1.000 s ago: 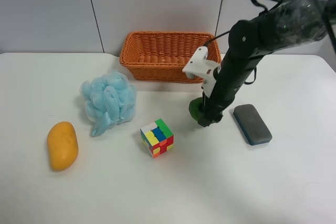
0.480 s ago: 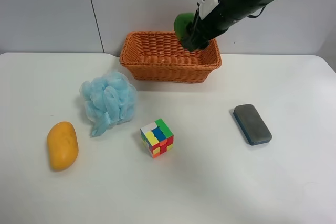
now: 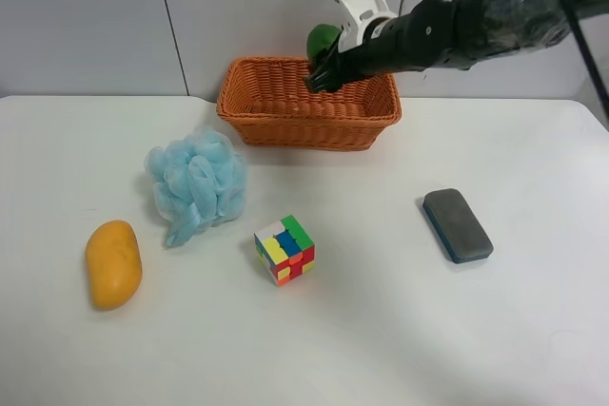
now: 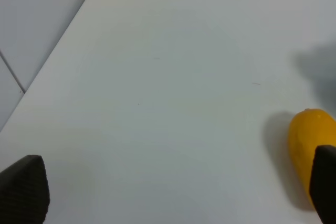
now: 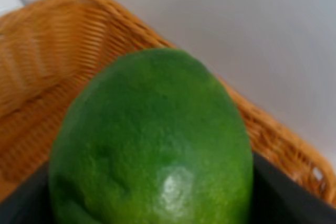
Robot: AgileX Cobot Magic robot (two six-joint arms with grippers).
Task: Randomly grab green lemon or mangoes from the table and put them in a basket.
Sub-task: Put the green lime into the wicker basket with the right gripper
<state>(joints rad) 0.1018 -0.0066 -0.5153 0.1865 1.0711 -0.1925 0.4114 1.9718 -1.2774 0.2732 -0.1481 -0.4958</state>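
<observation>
The green lemon is held in my right gripper, which is shut on it, above the far side of the orange-brown wicker basket. In the right wrist view the lemon fills the frame with the basket's wall behind and below it. The orange-yellow mango lies on the white table at the exterior high view's left. My left gripper is open and empty over bare table, with the mango beside one fingertip. The left arm is outside the exterior high view.
A fluffy light-blue bath sponge lies between the mango and the basket. A multicoloured puzzle cube sits mid-table. A dark grey oblong block lies at the exterior high view's right.
My right gripper lifted the green lemon off the table near the grey block and carried it up and back to above the basket. The other objects stayed put.
</observation>
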